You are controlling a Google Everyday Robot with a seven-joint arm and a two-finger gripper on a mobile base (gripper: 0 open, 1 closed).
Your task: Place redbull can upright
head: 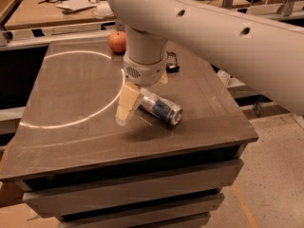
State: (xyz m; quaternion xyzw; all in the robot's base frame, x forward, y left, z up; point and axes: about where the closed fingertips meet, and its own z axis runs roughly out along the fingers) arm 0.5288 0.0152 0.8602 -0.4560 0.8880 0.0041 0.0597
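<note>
Looking at the gripper [141, 99] first: where does it stand?
— Low over the dark table [199, 127], hanging from the white arm [213, 27]. Its jaws are released and grasp nothing. One tan finger [126, 107] slants down in plain sight; the other shows only as a sliver past the wrist.
And the redbull can [162, 110]?
— Lying on its side on the tabletop, not upright. One end sits just beside the near finger, under the wrist; whether they touch I cannot tell. Its silver end points away from the jaws, toward the table's front corner.
Anything else?
— An apple [117, 42] well behind the jaws, and a white arc [71, 122] curving on the finger's outer side.
</note>
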